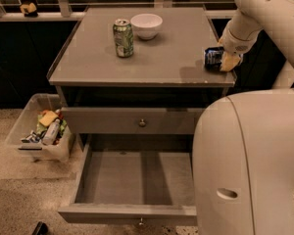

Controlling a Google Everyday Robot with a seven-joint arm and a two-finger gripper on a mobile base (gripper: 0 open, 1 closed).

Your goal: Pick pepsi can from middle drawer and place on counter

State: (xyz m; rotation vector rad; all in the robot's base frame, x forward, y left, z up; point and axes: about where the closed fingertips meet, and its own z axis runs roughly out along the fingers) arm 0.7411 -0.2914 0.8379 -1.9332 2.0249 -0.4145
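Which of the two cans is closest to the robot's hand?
The dark blue pepsi can, at the right edge of the counter, right beside the hand. The green can stands well apart, near the white bowl.

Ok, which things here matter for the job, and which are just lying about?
Job: pepsi can on the counter, right edge; gripper at it; open drawer.
Lying about: green can, white bowl, plastic bin.
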